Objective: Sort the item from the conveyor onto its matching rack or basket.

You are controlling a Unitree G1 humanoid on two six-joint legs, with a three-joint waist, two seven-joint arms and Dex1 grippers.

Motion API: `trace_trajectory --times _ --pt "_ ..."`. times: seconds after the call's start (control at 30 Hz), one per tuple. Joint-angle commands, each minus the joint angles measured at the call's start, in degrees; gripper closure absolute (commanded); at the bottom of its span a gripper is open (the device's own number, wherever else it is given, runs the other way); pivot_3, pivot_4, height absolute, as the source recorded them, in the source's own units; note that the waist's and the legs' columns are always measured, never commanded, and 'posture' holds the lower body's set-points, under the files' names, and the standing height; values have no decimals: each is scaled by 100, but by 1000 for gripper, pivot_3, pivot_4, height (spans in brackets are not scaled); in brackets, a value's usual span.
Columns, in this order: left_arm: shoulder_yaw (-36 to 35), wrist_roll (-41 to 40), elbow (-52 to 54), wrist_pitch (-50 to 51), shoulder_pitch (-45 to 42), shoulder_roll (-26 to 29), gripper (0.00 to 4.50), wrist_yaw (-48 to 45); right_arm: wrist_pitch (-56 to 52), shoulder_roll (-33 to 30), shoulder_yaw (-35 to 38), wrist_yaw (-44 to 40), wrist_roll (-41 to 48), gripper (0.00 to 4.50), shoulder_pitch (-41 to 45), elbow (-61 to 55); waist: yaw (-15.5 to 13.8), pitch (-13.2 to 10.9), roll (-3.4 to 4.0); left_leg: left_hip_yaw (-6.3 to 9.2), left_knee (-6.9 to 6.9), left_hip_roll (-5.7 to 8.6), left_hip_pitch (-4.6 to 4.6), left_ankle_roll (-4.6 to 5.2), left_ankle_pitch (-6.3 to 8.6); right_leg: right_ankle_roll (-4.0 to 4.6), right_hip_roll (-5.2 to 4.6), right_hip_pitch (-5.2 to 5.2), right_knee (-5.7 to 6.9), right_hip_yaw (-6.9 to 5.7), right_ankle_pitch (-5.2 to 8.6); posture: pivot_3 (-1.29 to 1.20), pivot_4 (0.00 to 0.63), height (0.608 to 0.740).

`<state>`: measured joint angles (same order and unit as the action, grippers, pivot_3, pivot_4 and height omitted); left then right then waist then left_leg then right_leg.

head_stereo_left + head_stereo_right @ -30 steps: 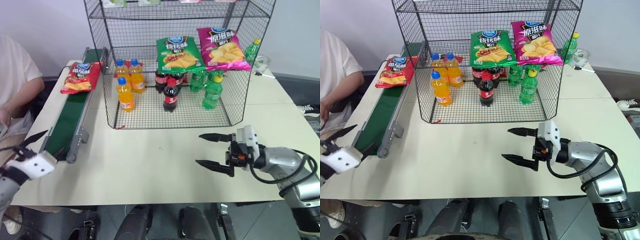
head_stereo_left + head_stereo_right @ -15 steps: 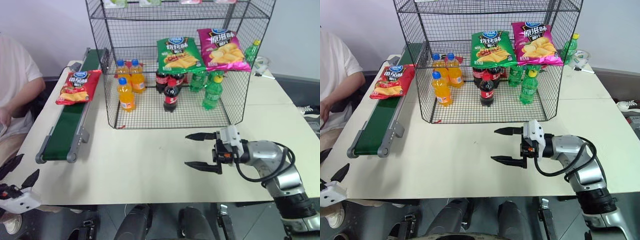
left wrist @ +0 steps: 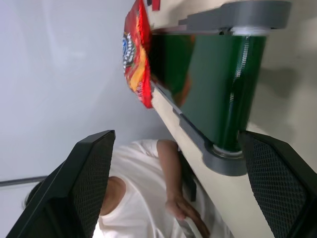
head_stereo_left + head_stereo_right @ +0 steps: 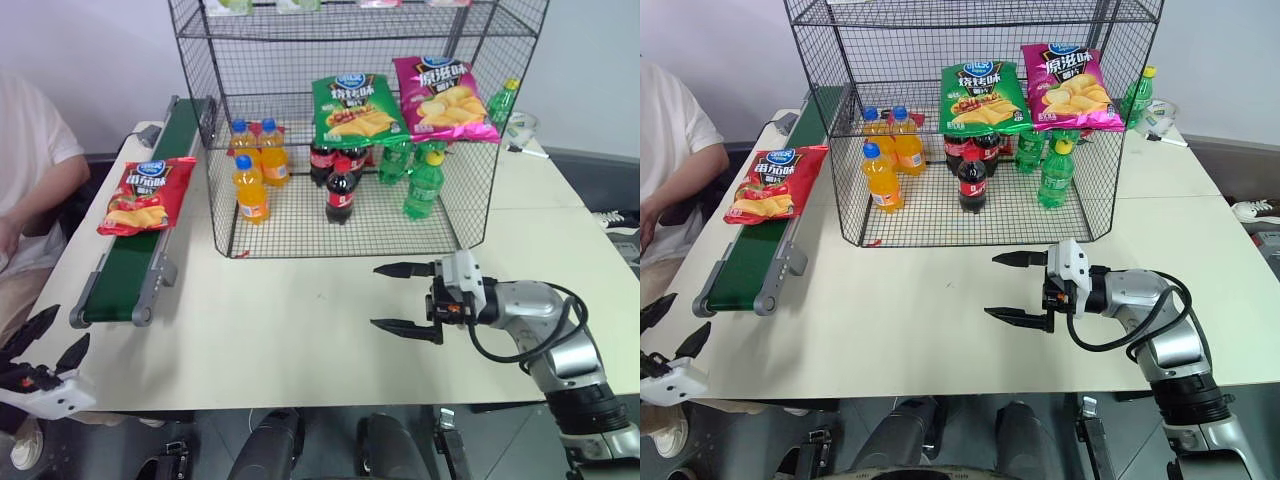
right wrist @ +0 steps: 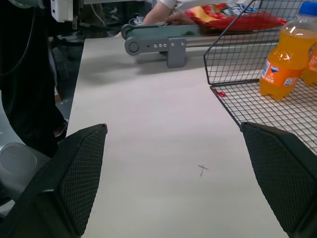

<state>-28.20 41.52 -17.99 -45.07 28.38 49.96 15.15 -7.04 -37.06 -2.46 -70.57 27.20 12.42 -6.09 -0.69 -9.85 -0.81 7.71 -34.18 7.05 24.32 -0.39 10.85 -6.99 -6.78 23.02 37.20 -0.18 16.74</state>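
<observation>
On the conveyor (image 4: 135, 260) at the table's left, the red chip bag (image 4: 141, 194) is seen lying flat around mid-belt, overhanging the outer rail slightly, not yet gripped. The left gripper (image 4: 40, 345) is held low off the near-left table corner, fingers spread wide, well short of the bag. The right gripper (image 4: 403, 298) is parked over bare table (image 4: 290, 320) near the rack (image 4: 350, 120), fingers also apart, nothing held. Judged step: pick from the belt, best done by the left arm. The bag should be met near the belt's near end and approached from above; one edge or crimped seam should be pinched rather than the puffed middle, as glossy film is likely to slip. The grey rail and end roller should be cleared. The matching spot is judged to be the chip tier beside the green bag (image 4: 352, 108) and magenta bag (image 4: 442, 98). A person's arm (image 4: 35, 190) sits just left of the belt, so the swing should be kept inboard.
</observation>
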Motion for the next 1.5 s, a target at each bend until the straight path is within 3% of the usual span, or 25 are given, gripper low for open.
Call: trace_trajectory --times 0.03,1.5 --pt "114 -106 -47 78 -46 71 384 135 152 0 143 29 -17 0 -37 -39 5 0 0 -1 0 0 0 0 0 0 0 0 0 0 0 0 150 740" --pt "831 -187 -354 183 -431 201 384 452 372 27 122 205 -139 0 -121 4 4 1 -1 -4 -1 0 -29 0 -1 -3 2 -25 7 0 -2 0 150 740"
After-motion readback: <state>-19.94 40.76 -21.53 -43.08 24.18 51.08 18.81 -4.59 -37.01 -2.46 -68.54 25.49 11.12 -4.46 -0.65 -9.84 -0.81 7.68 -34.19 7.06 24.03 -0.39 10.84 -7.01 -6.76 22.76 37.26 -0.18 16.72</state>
